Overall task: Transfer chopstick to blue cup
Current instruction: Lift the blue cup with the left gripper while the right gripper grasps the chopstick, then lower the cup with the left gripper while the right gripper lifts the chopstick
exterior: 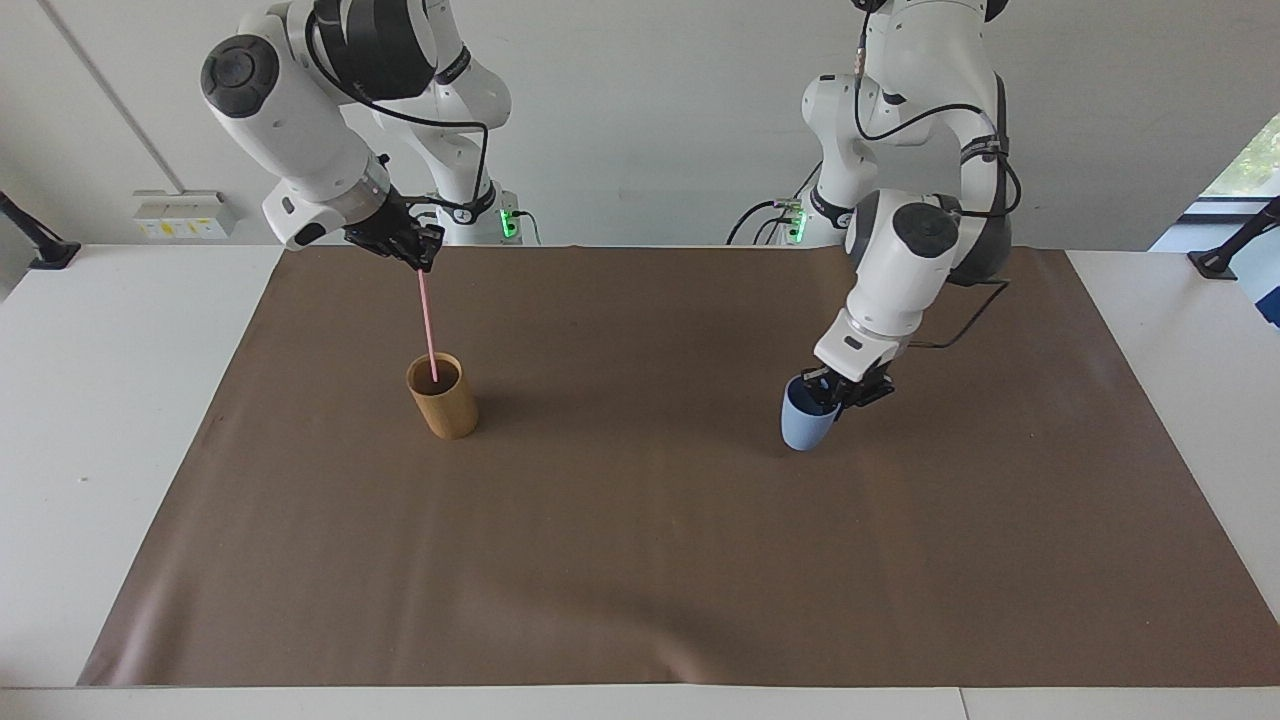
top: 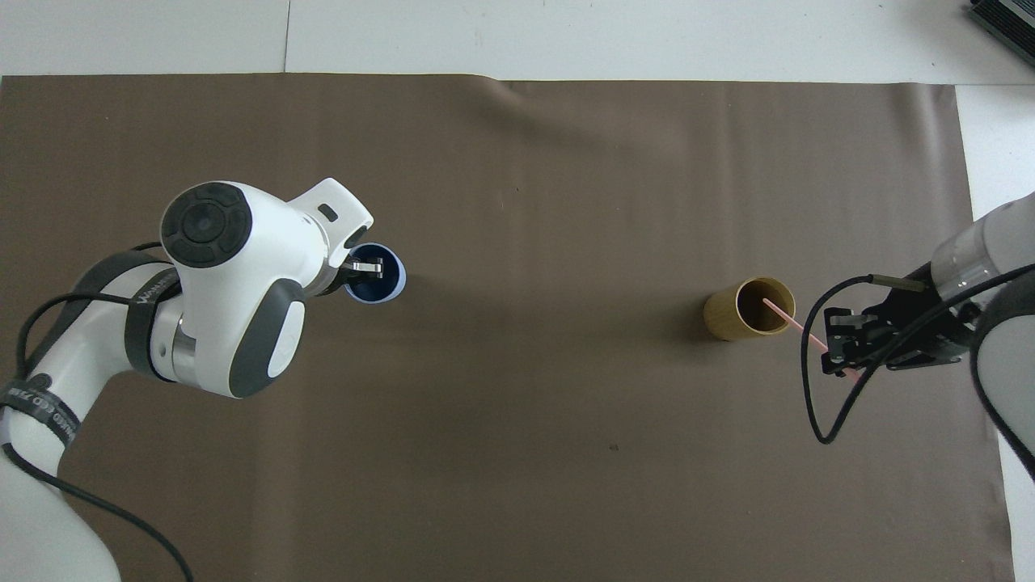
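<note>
Facing view. We note the right gripper raised high over the tan cup, its jaws closed on the top end of the chopstick. The pink stick hangs almost straight down, and its lower tip sits just inside the mouth of the tan cup. That cup stands upright on the brown mat, toward the right arm's end of the surface.

We find the left gripper low over the mat, toward the middle of the surface. Its jaws are clamped on the rim of the blue cup. The blue cup leans a little, rounded base down near the mat; we cannot tell whether the base touches it. The two cups are well apart.

Overhead view. We see the left gripper at the blue cup's rim, one finger showing inside the dark mouth; the arm's white wrist is to the left of the cup.

The tan cup shows its open mouth, with the chopstick running slantwise from inside that mouth across the rim to the right gripper, whose jaws are shut on the stick's end. A black cable loops below that gripper.
</note>
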Controlling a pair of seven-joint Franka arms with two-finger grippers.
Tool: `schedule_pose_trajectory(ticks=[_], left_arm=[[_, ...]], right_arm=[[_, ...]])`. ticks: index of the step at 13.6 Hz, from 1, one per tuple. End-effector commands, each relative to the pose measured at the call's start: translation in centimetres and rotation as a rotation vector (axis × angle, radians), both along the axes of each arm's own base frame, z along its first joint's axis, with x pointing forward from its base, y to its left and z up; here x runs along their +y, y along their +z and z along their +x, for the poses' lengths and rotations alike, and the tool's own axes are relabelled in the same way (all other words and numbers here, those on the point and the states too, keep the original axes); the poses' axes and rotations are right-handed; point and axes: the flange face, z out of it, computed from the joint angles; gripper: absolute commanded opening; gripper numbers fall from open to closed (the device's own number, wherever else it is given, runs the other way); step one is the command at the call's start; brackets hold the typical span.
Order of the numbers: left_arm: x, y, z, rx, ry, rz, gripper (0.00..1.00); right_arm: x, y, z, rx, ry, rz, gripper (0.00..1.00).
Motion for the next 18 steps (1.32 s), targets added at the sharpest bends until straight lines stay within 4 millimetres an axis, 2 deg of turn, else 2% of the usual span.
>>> schedule_pose_trajectory(ticks=[1, 4, 5, 6, 8, 9, 10, 11, 12, 13, 14, 17, 18], left_arm=[[-4.2, 1.0, -1.7, 0.008, 0.055, 0.008, 0.0], [-8.6, 1.9, -3.8, 0.031, 0.075, -0.041, 0.0], [-9.7, 1.8, -4.0, 0.035, 0.084, -0.043, 0.0], [-12.1, -0.3, -4.2, 0.049, 0.101, -0.034, 0.0], [-13.2, -1.0, -3.9, 0.05, 0.11, -0.035, 0.0], [-13.5, -2.4, -4.0, 0.06, 0.102, -0.025, 0.0], [-14.3, -3.1, -4.2, 0.059, 0.092, -0.028, 0.0], [-14.5, -3.5, -4.5, 0.063, 0.085, -0.026, 0.0], [-14.4, -3.8, -4.6, 0.067, 0.073, -0.022, 0.09], [-14.5, -3.7, -4.6, 0.065, 0.056, -0.022, 0.29], [-14.5, -3.7, -4.6, 0.064, 0.05, -0.023, 0.59], [-14.2, -1.8, -4.4, 0.041, 0.046, -0.042, 1.0], [-13.6, -0.3, -4.3, 0.026, 0.02, -0.051, 1.0]], right_arm=[[-1.1, 1.7, -0.6, 0.021, -0.001, 0.079, 0.0], [1.5, 1.3, -0.9, -0.033, -0.003, 0.059, 0.0], [1.8, 1.2, -1.0, -0.041, -0.016, 0.055, 0.0], [2.3, 1.2, -1.1, -0.044, -0.017, 0.053, 0.0], [3.7, 1.0, -1.4, -0.033, -0.023, 0.053, 0.0], [4.6, 0.3, -1.6, -0.017, -0.014, 0.049, 0.0], [5.6, -0.5, -1.6, -0.009, 0.003, 0.049, 0.0], [5.7, -1.0, -1.5, -0.011, -0.007, 0.048, 0.0], [6.0, -1.5, -1.6, 0.001, -0.022, 0.054, 0.0], [6.3, -1.7, -1.7, 0.01, -0.025, 0.073, 0.0], [6.4, -1.6, -1.8, 0.012, -0.03, 0.084, 0.0], [8.6, -1.4, -2.2, 0.017, -0.048, 0.08, 0.0], [9.2, -1.3, -2.2, 0.01, -0.061, 0.086, 0.0]])
